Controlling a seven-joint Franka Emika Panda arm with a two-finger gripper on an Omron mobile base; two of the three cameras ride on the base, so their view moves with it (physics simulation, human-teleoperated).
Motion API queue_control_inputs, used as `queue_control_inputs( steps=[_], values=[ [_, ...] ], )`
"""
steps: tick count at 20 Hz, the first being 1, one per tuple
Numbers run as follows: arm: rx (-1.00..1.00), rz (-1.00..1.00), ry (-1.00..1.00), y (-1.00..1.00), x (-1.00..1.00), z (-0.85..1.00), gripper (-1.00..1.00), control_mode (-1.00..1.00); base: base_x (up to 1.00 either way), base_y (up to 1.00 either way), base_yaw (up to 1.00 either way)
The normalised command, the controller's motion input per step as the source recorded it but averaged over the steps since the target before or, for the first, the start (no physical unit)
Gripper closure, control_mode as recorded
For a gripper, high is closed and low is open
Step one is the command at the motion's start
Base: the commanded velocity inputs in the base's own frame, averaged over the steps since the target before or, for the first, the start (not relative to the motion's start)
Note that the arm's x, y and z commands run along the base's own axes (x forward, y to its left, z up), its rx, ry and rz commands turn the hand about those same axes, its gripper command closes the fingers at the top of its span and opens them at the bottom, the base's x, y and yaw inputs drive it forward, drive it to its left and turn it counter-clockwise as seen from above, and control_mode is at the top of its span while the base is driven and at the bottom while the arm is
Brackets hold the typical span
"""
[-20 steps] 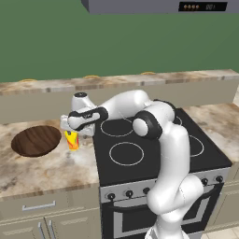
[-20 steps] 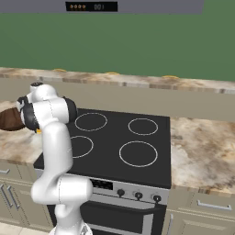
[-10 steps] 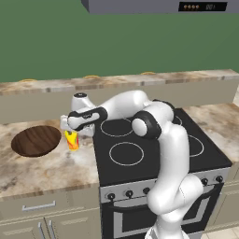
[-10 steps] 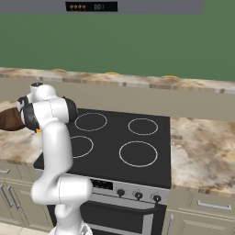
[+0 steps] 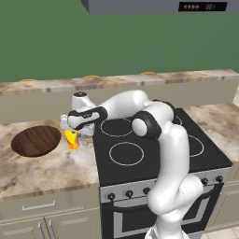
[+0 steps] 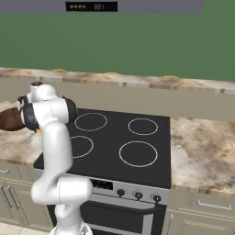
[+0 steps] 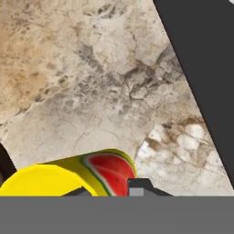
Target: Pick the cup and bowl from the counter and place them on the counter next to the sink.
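Note:
The cup [image 5: 72,141], yellow with a red watermelon print, stands on the marbled counter [image 5: 46,170] just left of the stovetop. My gripper [image 5: 71,132] hangs straight over it, its fingers down on the rim. In the hand view the cup [image 7: 91,171] lies at the bottom edge, and my gripper [image 7: 109,190] has its two tips close together on the cup's wall, with one fingertip [image 7: 138,184] outside it. The dark wooden bowl [image 5: 36,140] sits on the counter left of the cup; it also shows in the right base view [image 6: 10,120]. The sink is out of view.
The black stovetop [image 5: 140,149] with white burner rings lies right of the cup, over an oven with knobs. A raised ledge [image 5: 116,81] runs along the green back wall. Marbled counter [image 6: 202,151] continues right of the stove. A range hood [image 5: 154,5] hangs above.
The fingers have closed in on the cup's rim. The arm, the cup and the bowl stay where they were.

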Motion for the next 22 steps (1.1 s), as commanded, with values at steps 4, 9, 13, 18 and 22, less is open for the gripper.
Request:
queue_control_inputs(
  steps=[4,9,13,18,22],
  values=[
    [0.04,0.02,-0.01,-0.36,-0.02,0.08,1.0,-1.0,0.0,0.0,0.0],
    [0.07,0.06,-0.11,-0.75,-0.29,0.41,1.0,-1.0,0.0,0.0,0.0],
    [0.04,0.12,-0.11,-0.77,-0.43,0.54,1.0,-1.0,0.0,0.0,0.0],
    [0.01,0.13,-0.05,-0.79,-0.45,0.46,1.0,-1.0,0.0,0.0,0.0],
    [0.0,0.16,-0.04,-0.74,-0.53,0.42,1.0,-1.0,0.0,0.0,0.0]
  ],
)
